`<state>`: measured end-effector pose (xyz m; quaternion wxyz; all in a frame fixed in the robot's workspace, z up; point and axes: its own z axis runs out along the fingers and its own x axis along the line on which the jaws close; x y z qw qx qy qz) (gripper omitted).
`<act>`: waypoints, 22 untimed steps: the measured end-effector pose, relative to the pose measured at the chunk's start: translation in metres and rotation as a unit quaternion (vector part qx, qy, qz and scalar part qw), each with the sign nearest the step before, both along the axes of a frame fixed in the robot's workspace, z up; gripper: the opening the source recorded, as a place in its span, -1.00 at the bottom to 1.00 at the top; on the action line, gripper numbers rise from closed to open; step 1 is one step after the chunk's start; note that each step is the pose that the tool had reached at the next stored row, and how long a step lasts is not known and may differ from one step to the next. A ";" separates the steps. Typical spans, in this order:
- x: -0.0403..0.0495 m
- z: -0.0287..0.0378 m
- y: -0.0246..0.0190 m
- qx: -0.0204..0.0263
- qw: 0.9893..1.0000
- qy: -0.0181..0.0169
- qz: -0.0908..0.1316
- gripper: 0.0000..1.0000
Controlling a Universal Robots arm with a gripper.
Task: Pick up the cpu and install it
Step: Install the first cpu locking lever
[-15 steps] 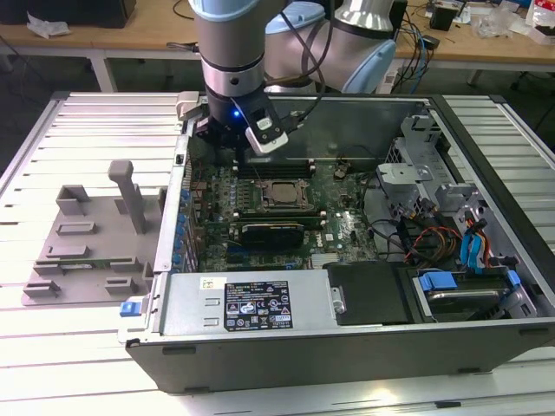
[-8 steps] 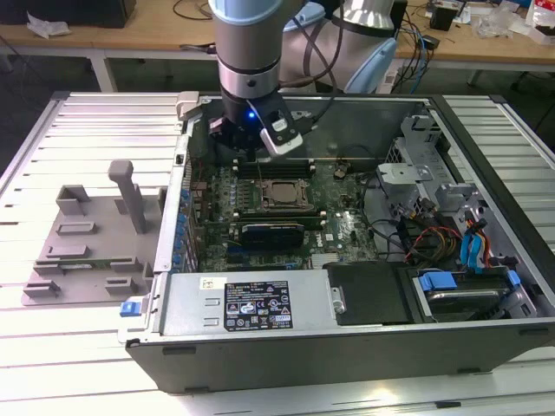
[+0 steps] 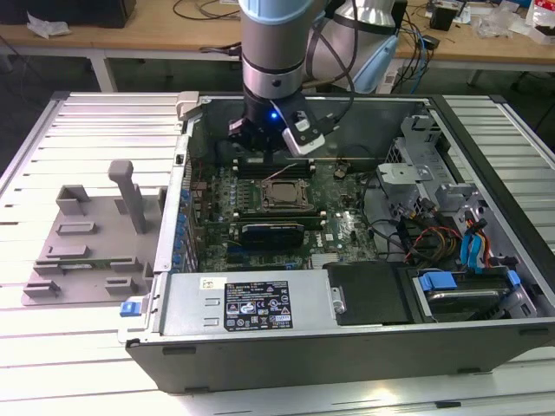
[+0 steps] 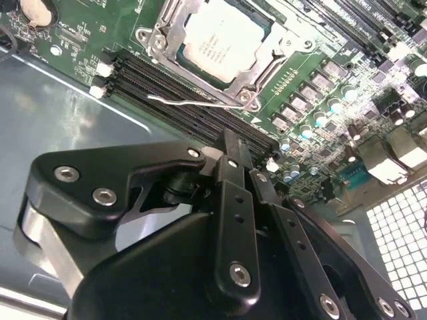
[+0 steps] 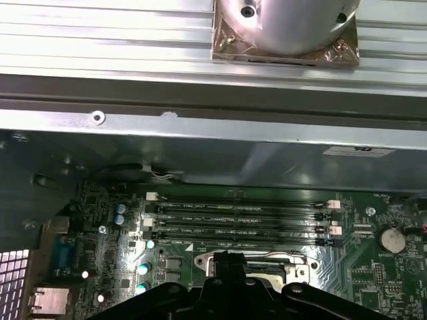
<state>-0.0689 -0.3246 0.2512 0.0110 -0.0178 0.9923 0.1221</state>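
The gripper (image 4: 230,143) is closed. It does not hold the cpu. In the exterior view the gripper (image 3: 260,149) hangs from the arm (image 3: 273,43) inside the open case (image 3: 347,342). It is low over the black slots (image 5: 240,220), just beside the socket (image 3: 282,196).

The cpu (image 4: 223,40) lies flat in the socket with its silver top up, and a metal frame (image 4: 160,33) goes around it. A thin wire lever (image 4: 193,102) lies between the frame and the slots. In the exterior view the cpu (image 3: 282,194) sits near the middle of the green board (image 3: 347,230).

The case lies on its side with the open face up. Its walls are grey metal. A box with a label (image 3: 257,305) is along the near wall, and blue clips (image 3: 473,247) are at the exterior view's right.

The case rests on a table (image 3: 69,364) of pale metal slats. On the slats, at the exterior view's left, there is a grey fixture (image 3: 87,251) with an upright post. Behind the table stand wooden benches (image 3: 156,35) with cables on them. In the first wrist view a round silver base (image 5: 287,27) stands on the slats beyond the case wall.
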 end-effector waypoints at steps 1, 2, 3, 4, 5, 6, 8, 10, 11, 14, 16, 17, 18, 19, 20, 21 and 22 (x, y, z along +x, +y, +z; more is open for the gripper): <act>0.0000 0.0000 0.0001 0.000 1.000 0.000 0.000 -0.79; 0.0000 -0.0001 0.0002 -0.010 1.000 0.000 0.000 -0.79; 0.0000 0.0000 0.0001 -0.017 1.000 -0.001 -0.001 -0.79; 0.0002 -0.0002 0.0001 -0.018 1.000 -0.001 -0.003 -0.79; 0.0005 -0.0006 0.0001 -0.018 1.000 -0.001 -0.008 -0.79; 0.0008 -0.0014 0.0001 -0.018 1.000 0.000 -0.014 -0.79; 0.0016 -0.0038 0.0001 -0.018 0.999 0.000 -0.030 -0.79; 0.0029 -0.0061 0.0001 -0.018 0.999 0.000 -0.042 -0.79; 0.0040 -0.0079 0.0001 -0.018 0.999 0.000 -0.051 -0.79; 0.0056 -0.0099 0.0004 -0.018 0.998 0.000 -0.061 -0.79; 0.0060 -0.0107 0.0005 -0.018 0.998 0.000 -0.061 -0.79; 0.0064 -0.0113 0.0008 -0.018 0.998 0.000 -0.061 -0.79; 0.0066 -0.0120 0.0027 -0.018 0.998 0.000 -0.061 -0.79; 0.0069 -0.0129 0.0043 -0.018 0.998 0.000 -0.062 -0.79; 0.0080 -0.0142 0.0047 -0.018 0.998 0.001 -0.068 -0.79; 0.0087 -0.0154 0.0047 -0.018 0.997 0.001 -0.076 -0.79; 0.0090 -0.0162 0.0048 -0.018 0.997 0.001 -0.081 -0.79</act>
